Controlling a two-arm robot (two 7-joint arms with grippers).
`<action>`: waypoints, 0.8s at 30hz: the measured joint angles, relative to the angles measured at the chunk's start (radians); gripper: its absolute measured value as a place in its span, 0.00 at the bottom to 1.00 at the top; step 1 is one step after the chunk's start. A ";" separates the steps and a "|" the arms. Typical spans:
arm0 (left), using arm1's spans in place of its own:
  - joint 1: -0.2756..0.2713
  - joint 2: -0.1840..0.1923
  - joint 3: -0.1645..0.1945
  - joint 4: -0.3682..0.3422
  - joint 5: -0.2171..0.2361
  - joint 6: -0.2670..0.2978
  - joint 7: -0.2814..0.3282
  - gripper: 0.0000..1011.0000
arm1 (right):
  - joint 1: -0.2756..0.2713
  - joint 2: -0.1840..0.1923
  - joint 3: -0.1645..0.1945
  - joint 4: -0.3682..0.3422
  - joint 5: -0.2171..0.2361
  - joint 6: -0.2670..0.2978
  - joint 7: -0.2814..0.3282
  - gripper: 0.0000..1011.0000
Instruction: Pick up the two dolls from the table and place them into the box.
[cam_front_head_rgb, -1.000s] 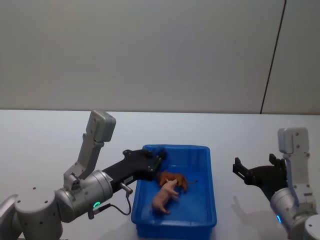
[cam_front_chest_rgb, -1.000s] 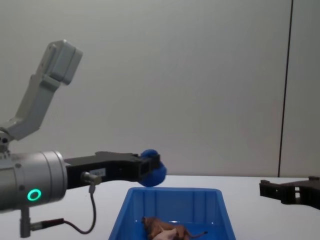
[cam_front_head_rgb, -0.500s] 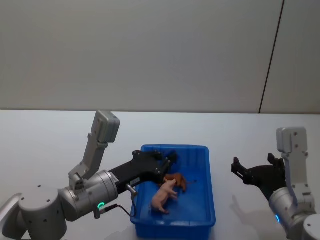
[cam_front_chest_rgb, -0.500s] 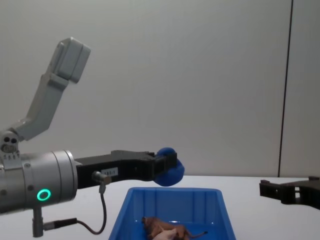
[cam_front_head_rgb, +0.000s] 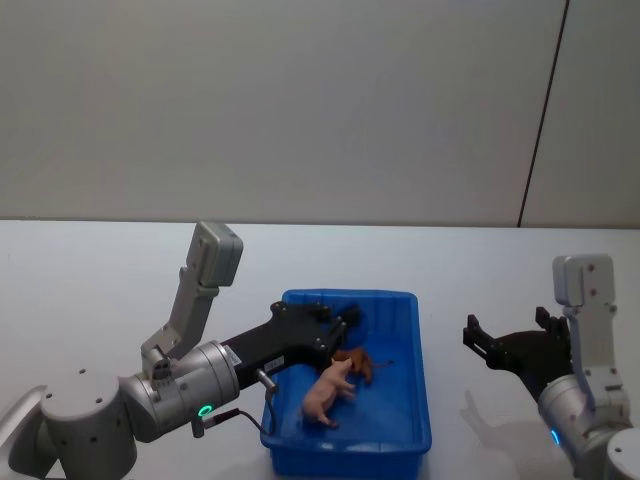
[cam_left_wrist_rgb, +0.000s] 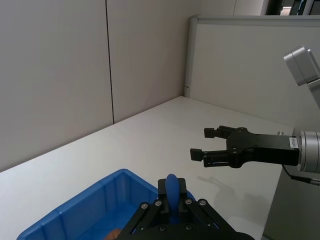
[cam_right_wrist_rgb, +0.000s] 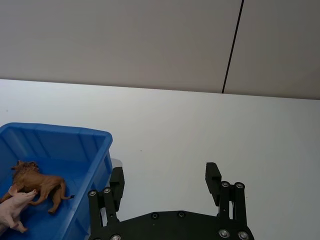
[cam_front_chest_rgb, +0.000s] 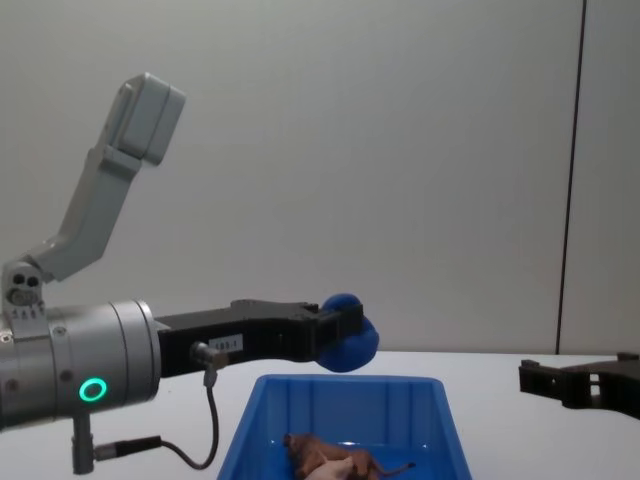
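Observation:
The blue box (cam_front_head_rgb: 422, 392) sits on the white table (cam_front_head_rgb: 100, 270) and holds a brown doll (cam_front_head_rgb: 352, 362) and a pale pink doll (cam_front_head_rgb: 328, 392) lying against each other. My left gripper (cam_front_chest_rgb: 350, 338) hangs over the box's far end, shut on a blue doll (cam_front_chest_rgb: 350, 349); the left wrist view shows that blue doll (cam_left_wrist_rgb: 171, 191) pinched between the fingers. My right gripper (cam_front_head_rgb: 505, 345) hovers open to the right of the box with nothing in it. In the right wrist view the brown doll (cam_right_wrist_rgb: 37, 182) and pink doll (cam_right_wrist_rgb: 12, 207) lie in the box (cam_right_wrist_rgb: 75, 145).
A grey wall rises behind the table. Bare white tabletop stretches on both sides of the box and beyond it. A black cable (cam_front_chest_rgb: 205, 420) loops under my left forearm.
My left gripper has carried the blue doll to the right, from the box's left far corner to above its far end. The right arm has stayed still.

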 joint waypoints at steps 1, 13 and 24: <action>0.000 0.000 0.000 0.001 0.000 0.000 -0.002 0.08 | 0.000 0.000 0.000 0.000 0.000 0.000 0.000 0.99; -0.002 -0.001 0.001 0.003 -0.002 -0.002 -0.009 0.18 | 0.000 0.000 0.000 0.000 0.000 0.000 0.000 0.99; -0.003 -0.002 0.002 0.004 -0.002 -0.003 -0.012 0.50 | 0.000 0.000 0.000 0.000 0.000 0.000 0.000 0.99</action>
